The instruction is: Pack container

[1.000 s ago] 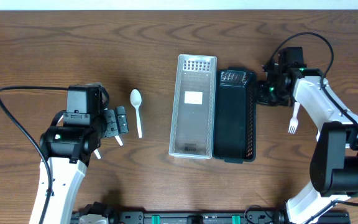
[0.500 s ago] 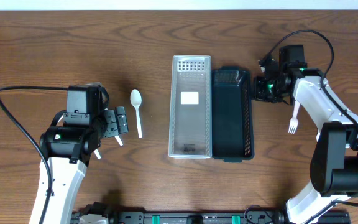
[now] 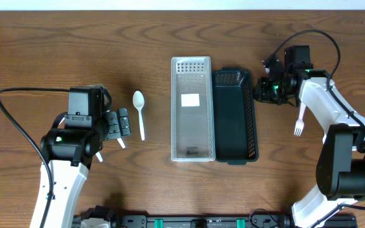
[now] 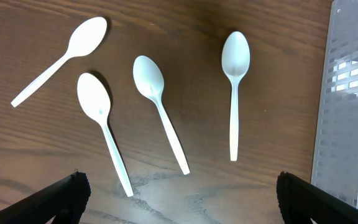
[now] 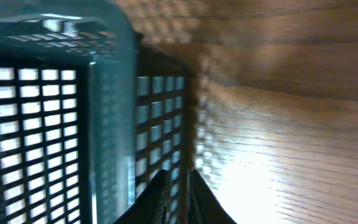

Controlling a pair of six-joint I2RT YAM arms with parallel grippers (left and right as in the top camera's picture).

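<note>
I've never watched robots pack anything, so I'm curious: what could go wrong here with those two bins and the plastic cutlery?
1. The right gripper meets the black basket at one corner only. A push there could twist it and shove the clear tray right against it.
2. The tray might then slide toward the spoon by the left gripper.
3. The fork lies beside the right arm and could get swept away.

A brown wood-grain table fills the view.
</note>
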